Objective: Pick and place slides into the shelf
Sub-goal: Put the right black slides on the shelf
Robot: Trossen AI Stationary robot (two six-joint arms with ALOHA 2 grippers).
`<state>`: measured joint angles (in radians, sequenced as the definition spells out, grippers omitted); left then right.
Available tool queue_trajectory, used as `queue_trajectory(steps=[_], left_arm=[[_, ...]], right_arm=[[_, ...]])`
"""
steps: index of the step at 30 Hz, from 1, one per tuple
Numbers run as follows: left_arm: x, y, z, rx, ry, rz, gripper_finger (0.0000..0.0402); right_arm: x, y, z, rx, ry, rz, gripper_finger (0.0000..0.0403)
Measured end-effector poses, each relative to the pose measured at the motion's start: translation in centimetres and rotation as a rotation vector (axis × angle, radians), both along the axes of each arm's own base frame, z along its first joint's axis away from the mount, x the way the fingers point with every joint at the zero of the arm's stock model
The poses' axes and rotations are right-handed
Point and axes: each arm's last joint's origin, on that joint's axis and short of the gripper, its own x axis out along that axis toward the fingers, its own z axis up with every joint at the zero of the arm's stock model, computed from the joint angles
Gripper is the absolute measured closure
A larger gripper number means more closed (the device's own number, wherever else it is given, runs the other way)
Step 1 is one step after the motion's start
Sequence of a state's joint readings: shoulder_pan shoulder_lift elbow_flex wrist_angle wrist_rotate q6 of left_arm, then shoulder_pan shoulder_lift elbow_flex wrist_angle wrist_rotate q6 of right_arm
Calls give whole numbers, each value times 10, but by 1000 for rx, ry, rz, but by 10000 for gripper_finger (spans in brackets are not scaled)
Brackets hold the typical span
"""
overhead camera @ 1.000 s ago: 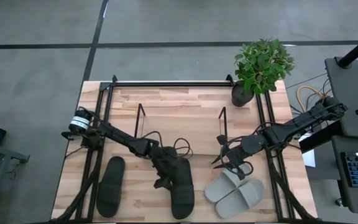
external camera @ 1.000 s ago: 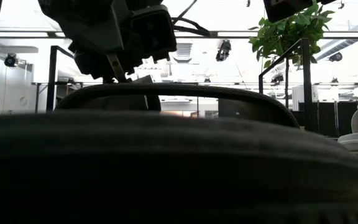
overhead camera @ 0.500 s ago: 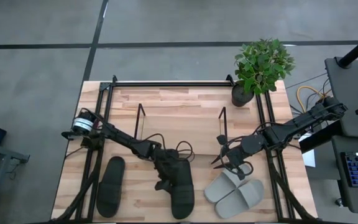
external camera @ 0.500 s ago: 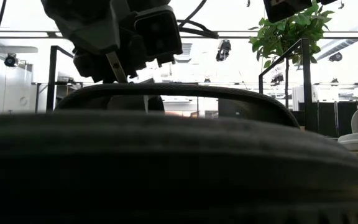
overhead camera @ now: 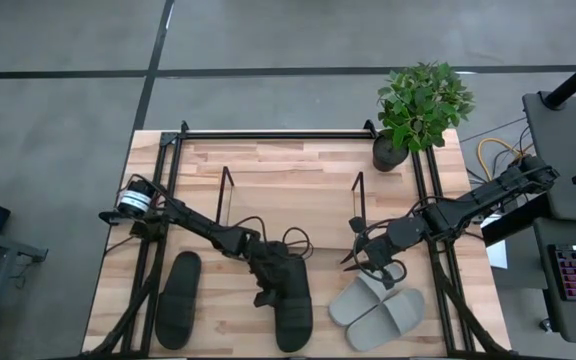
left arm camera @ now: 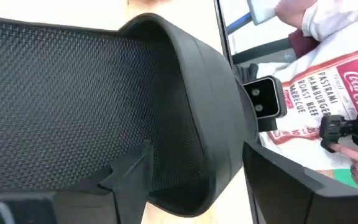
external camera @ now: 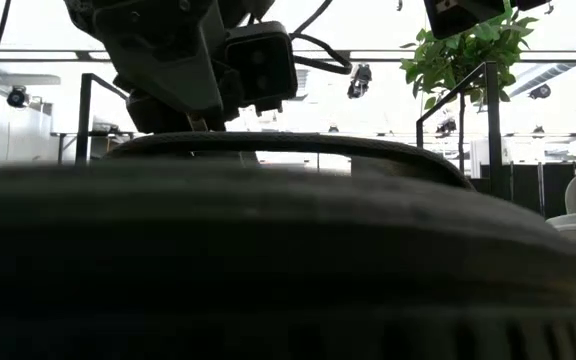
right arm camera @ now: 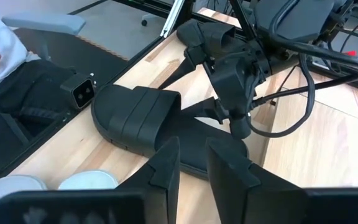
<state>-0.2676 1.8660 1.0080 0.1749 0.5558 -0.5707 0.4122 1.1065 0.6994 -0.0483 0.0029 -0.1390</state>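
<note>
A black slide (overhead camera: 290,300) lies at the table's near middle, and my left gripper (overhead camera: 271,278) reaches it from the far left and is part open around its strap (external camera: 368,150). The second black slide (overhead camera: 178,300) lies flat near the left edge. The grey pair (overhead camera: 378,310) lies side by side at the near right. My right gripper (overhead camera: 366,262) hovers just beyond the grey pair, fingers slightly apart and holding nothing. The shelf's wire end frames (overhead camera: 226,195) (overhead camera: 358,200) stand on the wood at mid-table. My left gripper (left arm camera: 194,152) is open at the edge of the black slide's strap. One finger (left arm camera: 129,171) is inside under the strap and the other (left arm camera: 278,180) is outside over it. The fingers slant down from the table's far left. The slide's sole rests on the table (right arm camera: 135,121).
A potted plant (overhead camera: 418,105) stands at the far right corner. A larger black rail frame (overhead camera: 268,133) runs along the table's far edge and sides. Bare wood lies between the shelf's two end frames. A person sits beyond the near edge (left arm camera: 328,93).
My left gripper has settled a little lower over the strap, and its finger that showed above the strap in the low view is now hidden. The black slide's near end stands slightly higher in that view.
</note>
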Motion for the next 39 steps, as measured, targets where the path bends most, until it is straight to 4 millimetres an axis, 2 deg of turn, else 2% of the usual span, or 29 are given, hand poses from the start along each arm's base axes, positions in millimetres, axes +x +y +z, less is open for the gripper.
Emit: queue_trajectory(steps=[6,16,23,39], left_arm=[[1,1,0,3,20,51,208],[0,-1,0,-10,26,48,309],[0,-1,1,-18,26,43,387],[3,0,7,-80,54,-3,401]], right_arm=[[0,0,0,0,0,0,323],[0,0,0,0,0,0,335],[0,0,0,0,0,0,328],[0,0,0,-1,-1,0,333]])
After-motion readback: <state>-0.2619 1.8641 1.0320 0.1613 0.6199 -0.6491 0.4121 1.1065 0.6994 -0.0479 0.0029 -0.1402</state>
